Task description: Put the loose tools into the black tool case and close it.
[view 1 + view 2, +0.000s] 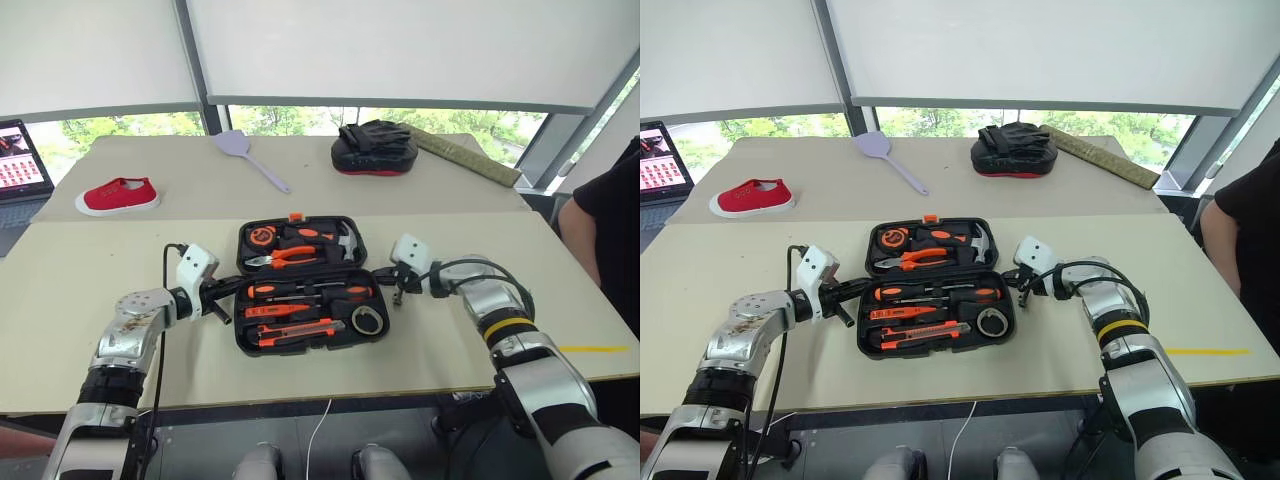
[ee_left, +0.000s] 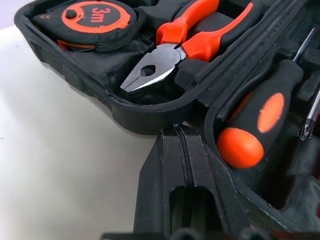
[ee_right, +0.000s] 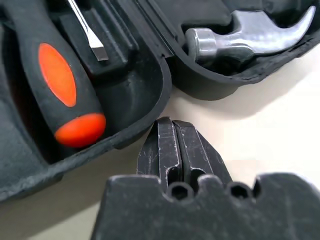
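On the far left of the beige desk [image 1: 80,290] a red cloth shoe [image 1: 118,194] lies near an open laptop [image 1: 20,160]. Closer to the middle, the left end effector [image 1: 228,303] is clenched with nothing between its fingers, and its tip is at the left edge of the flat black plastic tool case [image 1: 304,285], near the hinge line. The case lies open in the middle of the near desk. Its far half holds an orange-and-black tape measure [image 2: 97,17], pliers with orange handles [image 2: 170,55] and a steel hammer [image 3: 245,35]. Its near half holds two long screwdrivers with orange-and-black handles [image 1: 305,291], an orange-and-black utility knife [image 1: 295,332] and a small pale tape roll [image 1: 368,320]. Behind the case, on the far desk, a lilac plastic spatula [image 1: 250,155] lies. To the right of it a black padded mitt with a red rim [image 1: 373,150] rests. At the right edge of the case, the right end effector [image 1: 398,292] is also clenched and empty, just beside the rim. At the far right a person in a black sleeve [image 1: 605,240] is present.
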You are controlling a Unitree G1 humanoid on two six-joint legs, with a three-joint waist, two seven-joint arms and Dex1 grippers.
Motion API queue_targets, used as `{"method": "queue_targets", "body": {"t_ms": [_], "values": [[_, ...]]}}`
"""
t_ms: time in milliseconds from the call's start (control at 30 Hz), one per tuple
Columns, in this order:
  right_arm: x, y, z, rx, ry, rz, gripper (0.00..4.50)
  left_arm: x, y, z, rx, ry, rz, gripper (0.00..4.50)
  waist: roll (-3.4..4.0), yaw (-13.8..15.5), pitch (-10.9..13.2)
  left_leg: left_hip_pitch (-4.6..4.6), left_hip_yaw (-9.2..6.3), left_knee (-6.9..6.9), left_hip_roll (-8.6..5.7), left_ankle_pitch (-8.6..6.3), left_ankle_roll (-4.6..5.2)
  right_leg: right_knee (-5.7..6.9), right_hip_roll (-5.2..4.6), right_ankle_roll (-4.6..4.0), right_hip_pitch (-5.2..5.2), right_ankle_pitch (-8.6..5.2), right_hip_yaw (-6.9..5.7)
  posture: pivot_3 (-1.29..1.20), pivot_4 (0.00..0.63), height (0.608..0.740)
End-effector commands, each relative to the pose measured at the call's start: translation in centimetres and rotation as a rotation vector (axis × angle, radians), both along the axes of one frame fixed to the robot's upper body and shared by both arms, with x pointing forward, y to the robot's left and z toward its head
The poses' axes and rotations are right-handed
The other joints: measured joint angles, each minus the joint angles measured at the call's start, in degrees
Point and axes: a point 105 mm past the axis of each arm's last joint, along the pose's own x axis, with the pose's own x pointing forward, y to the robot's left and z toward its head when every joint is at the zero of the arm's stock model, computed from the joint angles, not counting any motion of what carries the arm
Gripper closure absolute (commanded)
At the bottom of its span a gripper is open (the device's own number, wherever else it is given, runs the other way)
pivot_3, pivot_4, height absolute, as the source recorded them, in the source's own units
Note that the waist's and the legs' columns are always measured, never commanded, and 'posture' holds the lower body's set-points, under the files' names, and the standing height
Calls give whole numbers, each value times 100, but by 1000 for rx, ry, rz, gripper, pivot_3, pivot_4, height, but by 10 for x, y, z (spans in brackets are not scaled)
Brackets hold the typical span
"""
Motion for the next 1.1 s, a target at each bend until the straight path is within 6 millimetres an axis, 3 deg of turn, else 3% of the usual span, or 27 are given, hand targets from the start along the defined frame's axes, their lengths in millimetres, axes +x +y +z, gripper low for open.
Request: {"method": "queue_targets", "body": {"t_ms": [33, 267, 467, 567, 667, 700, 767, 833, 867, 900, 1000, 1100], "values": [[-13, 4, 14, 25, -27, 98, 4500, -3, -40, 6, -13, -46, -167, 4486, 0, 36, 0, -1, 0, 0, -1, -1, 1, 0, 0, 1, 0, -1, 0, 0, 150, 740], [-33, -37, 3, -19, 6, 15, 4500, -12, -62, -2, 18, -63, -249, 4486, 0, 151, 0, -2, -5, 6, -11, -2, 1, -3, -5, 7, 9, -3, 0, 0, 150, 740], [-33, -58, 3, -44, -7, -62, 4500, -14, -69, -2, 7, -69, -281, 4486, 0, 154, 0, 0, -11, 20, -12, -1, 1, -1, -4, 11, 16, -1, 2, 0, 150, 740], [-35, -64, 3, -37, 12, -83, 4500, -6, -58, -6, 75, -64, -206, 4486, 0, 147, 0, -1, -13, 28, -12, -1, 2, 0, -4, 13, 18, 1, 3, 0, 150, 740], [-39, -71, 7, -9, 70, -108, 4500, -6, -38, 1, 30, -25, -141, 4486, -1, 106, 1, -2, -15, 29, -10, -1, 2, 0, -1, 13, 17, 1, 3, 0, 150, 740], [-42, -74, 8, -3, 101, -110, 4500, -8, -32, 3, 24, -16, -139, 4239, -1, 90, 1, -2, -17, 29, -9, -1, 2, 2, 0, 13, 16, 1, 3, 0, 150, 740], [-47, -82, 14, -9, 134, -120, 3924, -15, -14, 6, 42, 18, -122, 3905, -1, 60, 1, -3, -19, 29, -8, -1, 2, 4, 2, 13, 13, 1, 4, 0, 150, 740], [-47, -90, 23, -10, 133, -162, 3507, -21, 7, 7, 83, 84, -77, 3319, 1, 5, 3, -2, -20, 25, -3, -1, 2, 4, 4, 11, 11, 0, 4, 0, 150, 740], [-45, -93, 28, 12, 164, -207, 2951, -25, 12, 13, 60, 107, -81, 2686, 1, -20, 3, -1, -20, 23, -3, -1, 2, 5, 5, 10, 9, 0, 4, 0, 150, 740], [-42, -94, 36, 38, 188, -245, 2814, -25, 16, 21, 29, 124, -70, 2559, 1, -45, 4, 1, -21, 21, -2, -1, 2, 7, 5, 9, 9, -1, 4, 0, 150, 740], [-31, -87, 61, 202, 335, -394, 1690, -20, 22, 44, -50, 184, -2, 1334, 0, -78, 12, 5, -23, 22, -1, 0, 1, 12, 4, 6, 9, -1, 4, 0, 150, 740], [-27, -74, 71, 215, 448, -443, 724, -8, 14, 59, -83, 235, 63, 306, -3, -70, 23, 3, -26, 25, -1, 13, -2, 16, 6, 1, 5, 8, 4, 0, 150, 740]]}}
